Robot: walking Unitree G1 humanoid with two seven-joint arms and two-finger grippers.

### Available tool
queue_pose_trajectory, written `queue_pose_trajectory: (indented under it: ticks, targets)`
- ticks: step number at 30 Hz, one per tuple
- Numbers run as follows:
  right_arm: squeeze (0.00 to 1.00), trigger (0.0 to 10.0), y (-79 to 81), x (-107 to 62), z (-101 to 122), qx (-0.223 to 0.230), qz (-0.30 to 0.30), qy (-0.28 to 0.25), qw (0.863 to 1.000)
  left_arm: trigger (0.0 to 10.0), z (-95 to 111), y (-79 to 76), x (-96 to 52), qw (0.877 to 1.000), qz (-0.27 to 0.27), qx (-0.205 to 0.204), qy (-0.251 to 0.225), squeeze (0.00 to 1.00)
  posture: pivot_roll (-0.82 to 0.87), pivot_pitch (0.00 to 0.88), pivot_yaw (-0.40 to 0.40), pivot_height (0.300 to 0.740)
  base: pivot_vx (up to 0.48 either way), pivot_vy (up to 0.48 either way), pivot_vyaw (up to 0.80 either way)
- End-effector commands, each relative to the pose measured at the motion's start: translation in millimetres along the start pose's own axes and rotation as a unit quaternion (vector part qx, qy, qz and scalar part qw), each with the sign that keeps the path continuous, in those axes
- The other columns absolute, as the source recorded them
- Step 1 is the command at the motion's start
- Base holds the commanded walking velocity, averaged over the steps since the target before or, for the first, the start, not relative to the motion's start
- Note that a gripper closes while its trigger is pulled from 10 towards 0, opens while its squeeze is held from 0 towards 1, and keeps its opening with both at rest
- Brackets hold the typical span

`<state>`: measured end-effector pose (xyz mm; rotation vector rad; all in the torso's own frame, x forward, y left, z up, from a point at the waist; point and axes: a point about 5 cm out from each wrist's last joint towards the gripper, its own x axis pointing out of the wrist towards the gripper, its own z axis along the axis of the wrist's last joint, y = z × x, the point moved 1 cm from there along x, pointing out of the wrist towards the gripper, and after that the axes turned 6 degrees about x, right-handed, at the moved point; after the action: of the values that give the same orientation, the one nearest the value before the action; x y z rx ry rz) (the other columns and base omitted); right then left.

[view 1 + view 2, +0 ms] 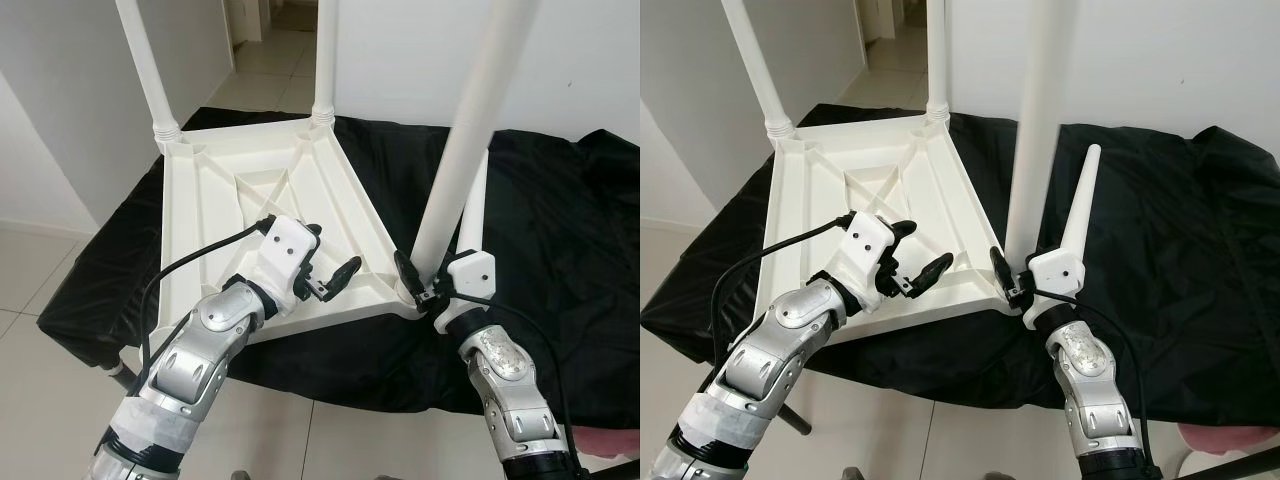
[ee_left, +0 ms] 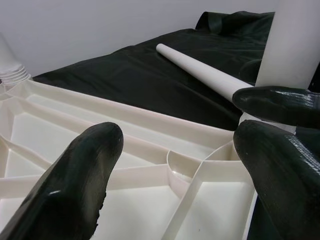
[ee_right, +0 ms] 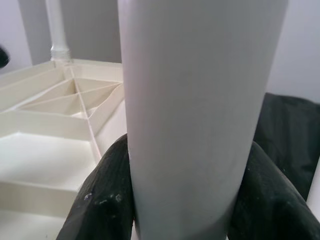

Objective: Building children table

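Observation:
A white plastic table top (image 1: 230, 200) lies upside down on a black cloth. Two white legs stand in its far corners, one on the left (image 1: 145, 70) and one on the right (image 1: 325, 60). A third leg (image 1: 460, 160) stands upright at the near right corner, and my right gripper (image 1: 425, 285) is shut around its base (image 3: 195, 100). My left gripper (image 1: 330, 255) hovers open just above the ribbed underside near the front edge, with nothing between its fingers (image 2: 75, 190). A fourth leg (image 1: 1080, 200) lies loose on the cloth behind my right wrist.
The black cloth (image 1: 560, 220) covers a low surface that reaches to the right and back. Pale tiled floor (image 1: 40, 270) lies to the left and in front. White walls stand close behind, with a doorway (image 1: 280, 40) at the far end.

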<state>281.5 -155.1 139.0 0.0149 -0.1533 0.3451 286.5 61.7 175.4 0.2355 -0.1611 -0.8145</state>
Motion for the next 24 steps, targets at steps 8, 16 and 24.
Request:
queue_pose_trajectory:
  ticks: [8, 16, 24]
  targets:
    - [0.0, 10.0, -6.8, 2.4, -20, 0.074, -0.031, 0.057, 0.995, 10.0, 9, -4.4, 4.8, 0.999, -0.041, 0.013, -0.015, 0.0, -0.07, 0.001, 0.028, 0.74, 0.0, 0.0, 0.0]
    - [0.0, 10.0, -8.2, 0.8, -26, 0.09, -0.051, 0.065, 0.992, 10.0, 9, -5.3, 4.2, 0.999, -0.041, 0.017, -0.016, 0.0, -0.06, 0.0, 0.025, 0.74, 0.0, 0.0, 0.0]
    - [0.0, 10.0, 4.1, -4.3, -27, 0.024, -0.009, 0.059, 0.998, 10.0, 11, -4.1, 4.2, 0.999, -0.04, 0.012, -0.019, 0.0, -0.07, 0.006, 0.027, 0.74, 0.0, 0.0, 0.0]
